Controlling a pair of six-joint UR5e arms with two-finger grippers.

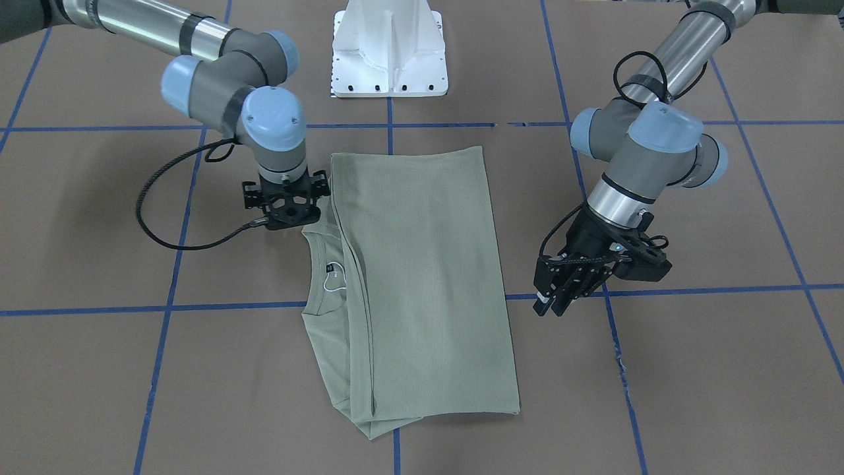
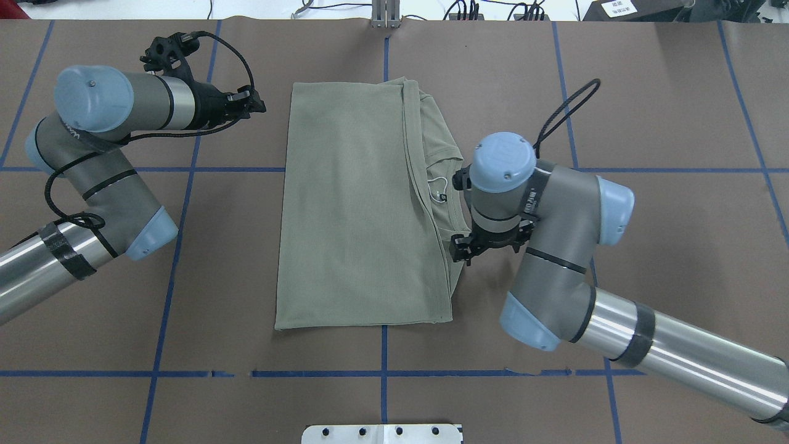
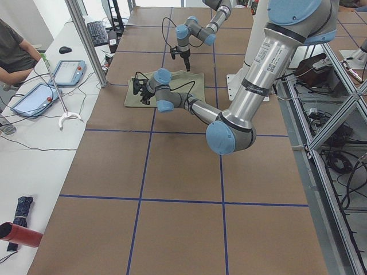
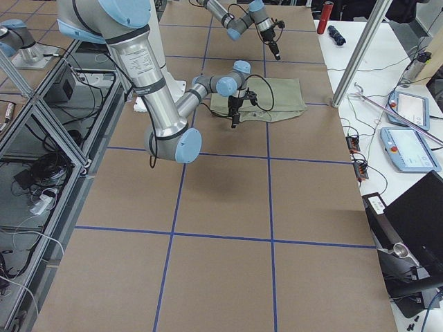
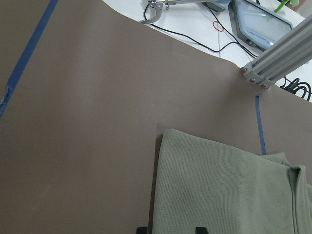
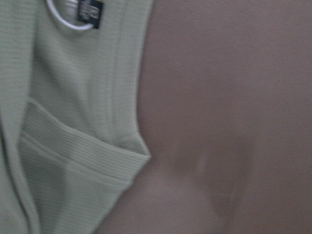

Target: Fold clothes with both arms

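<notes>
The sage-green shirt point(image 1: 422, 284) lies flat on the brown table, folded lengthwise into a long rectangle point(image 2: 357, 209). Its round neck, with a dark label and a white string tag point(image 1: 333, 277), shows along the edge on the robot's right. My right gripper point(image 1: 289, 211) points straight down at that edge next to the collar. Its fingers are hidden under the wrist, and the right wrist view shows blurred collar and label point(image 6: 90, 12) beside bare table. My left gripper point(image 1: 552, 302) hangs tilted above bare table beside the shirt's other long edge, fingers slightly apart and empty. The left wrist view shows a shirt corner point(image 5: 229, 190).
The white pedestal base point(image 1: 389, 49) stands at the robot's side of the table. Blue tape lines point(image 2: 382, 373) grid the brown surface. A person point(image 3: 11, 51) sits at a side bench with tablets point(image 4: 408, 145) and cables beyond the table's far edge.
</notes>
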